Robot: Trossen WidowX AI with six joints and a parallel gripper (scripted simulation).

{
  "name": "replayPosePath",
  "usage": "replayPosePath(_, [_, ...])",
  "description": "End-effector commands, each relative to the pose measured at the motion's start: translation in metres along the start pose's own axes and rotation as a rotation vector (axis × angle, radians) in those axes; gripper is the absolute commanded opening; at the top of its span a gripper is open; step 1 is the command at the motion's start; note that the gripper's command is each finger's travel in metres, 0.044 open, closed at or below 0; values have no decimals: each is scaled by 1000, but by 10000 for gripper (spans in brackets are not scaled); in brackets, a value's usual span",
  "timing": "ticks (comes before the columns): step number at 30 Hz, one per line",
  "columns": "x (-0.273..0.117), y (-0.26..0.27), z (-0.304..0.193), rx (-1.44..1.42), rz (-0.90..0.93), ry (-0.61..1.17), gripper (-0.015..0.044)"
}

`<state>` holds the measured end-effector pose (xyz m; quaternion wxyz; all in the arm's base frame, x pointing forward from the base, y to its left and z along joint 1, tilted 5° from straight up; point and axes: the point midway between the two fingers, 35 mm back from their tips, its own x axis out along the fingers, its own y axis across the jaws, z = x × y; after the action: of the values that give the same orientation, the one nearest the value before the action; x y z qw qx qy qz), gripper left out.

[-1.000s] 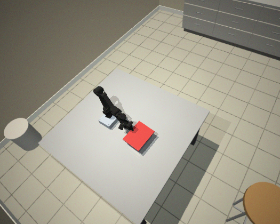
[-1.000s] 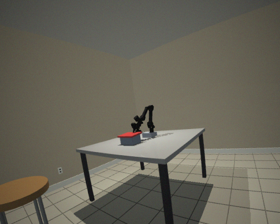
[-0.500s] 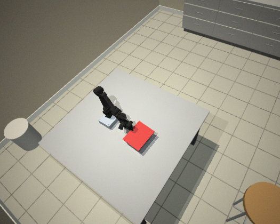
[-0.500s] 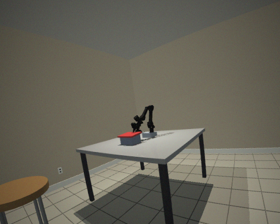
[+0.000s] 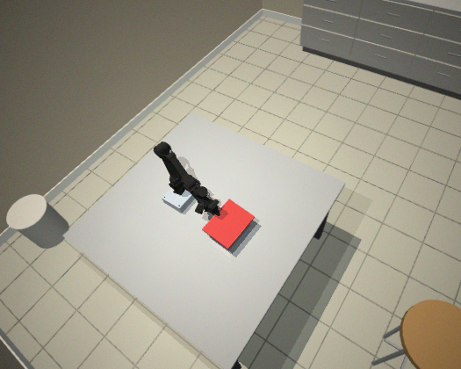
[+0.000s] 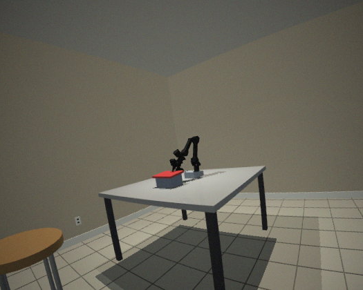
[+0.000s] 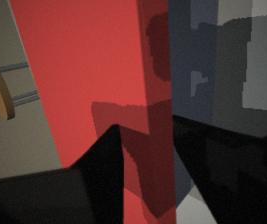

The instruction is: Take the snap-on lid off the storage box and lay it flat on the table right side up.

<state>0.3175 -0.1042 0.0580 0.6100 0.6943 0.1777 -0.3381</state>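
Observation:
The red lid (image 5: 231, 225) (image 6: 167, 174) (image 7: 84, 55) lies over the top of the blue-grey storage box (image 6: 169, 182) (image 7: 196, 55), right side up. Whether it is raised slightly from the rim is too small to tell. The box stands on the grey table (image 5: 133, 237) (image 6: 226, 188); in the top view the lid mostly hides it. My gripper (image 5: 219, 213) (image 6: 173, 170) (image 7: 143, 127) is open around the lid's edge on the side toward the arm's base. One finger is over the lid's top, the other beside its outer rim.
The arm's light base block (image 5: 177, 200) (image 6: 191, 175) stands behind the gripper on the same table. A round wooden stool (image 5: 441, 334) (image 6: 25, 246) and a grey cylinder (image 5: 30, 213) stand off the table. Grey drawers (image 5: 379, 39) line the far wall.

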Motion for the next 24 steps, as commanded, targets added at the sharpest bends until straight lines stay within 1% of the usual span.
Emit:
replayPosePath(1, [0,0,0,0,0,0,0])
replayPosePath(24, [2,2,0,0,0,0,0])
